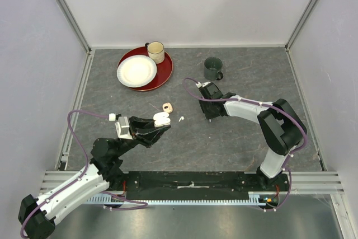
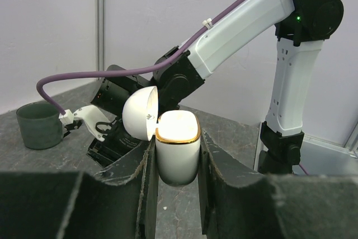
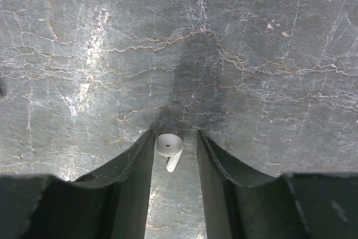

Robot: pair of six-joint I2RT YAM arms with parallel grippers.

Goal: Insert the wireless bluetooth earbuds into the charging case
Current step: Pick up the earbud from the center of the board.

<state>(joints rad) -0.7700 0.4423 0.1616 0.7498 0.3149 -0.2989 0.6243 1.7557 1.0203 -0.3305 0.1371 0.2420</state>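
My left gripper is shut on the white charging case. It holds the gold-rimmed case above the table with its lid swung open. My right gripper slants down toward the table. Its jaws are open around a white earbud that rests against the left finger, with a gap to the right one. A second white earbud lies on the table between the arms. A pale peach object lies just beyond the case.
A red plate at the back left carries a white plate and a cream mug. A dark green mug stands behind my right gripper. Grey walls enclose the table on three sides.
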